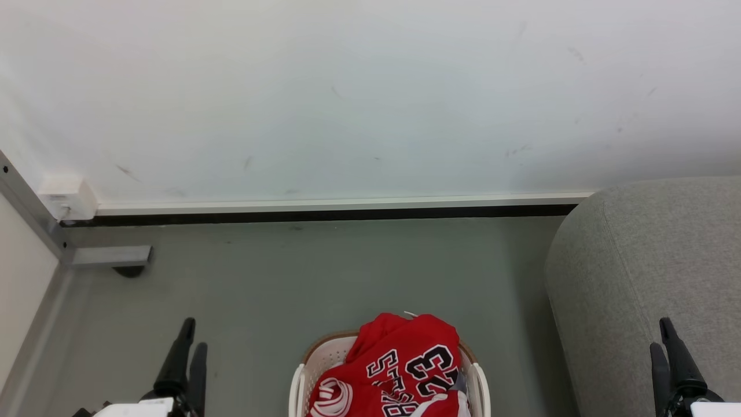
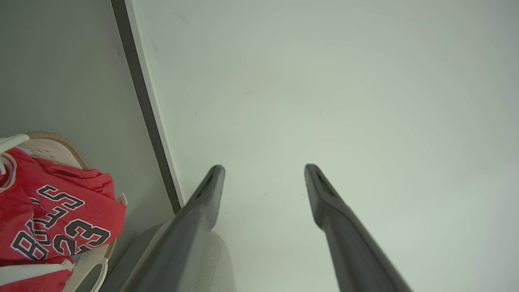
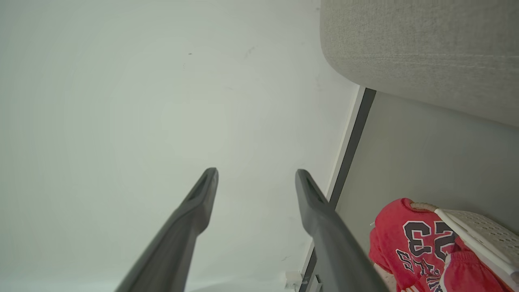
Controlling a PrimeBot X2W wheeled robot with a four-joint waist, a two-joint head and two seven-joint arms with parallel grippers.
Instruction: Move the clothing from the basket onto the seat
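A white perforated basket (image 1: 317,362) with a brown rim stands on a grey-green floor (image 1: 278,278). In the head view it is seen from above, at the near edge. The red clothing (image 1: 399,353) is heaped inside the basket, mounded above its rim and spilling slightly over the far edge. The topmost piece shows black, white-edged letters and the number 23.

To the right of the basket, with a strip of bare floor between them, sits the large grey fabric seat (image 1: 648,260), rounded at its corner. Beyond the basket, a white wall (image 1: 370,98) meets the floor along a dark strip (image 1: 318,215).

The left gripper (image 2: 264,166) hangs well to the left of the basket. Its two long dark fingers are spread wide apart with only air between them. The right gripper (image 3: 256,171) hangs well to the right of the basket, on the seat's side. Its fingers are likewise spread wide and grip nothing. Both grippers are apart from the basket and the clothing.
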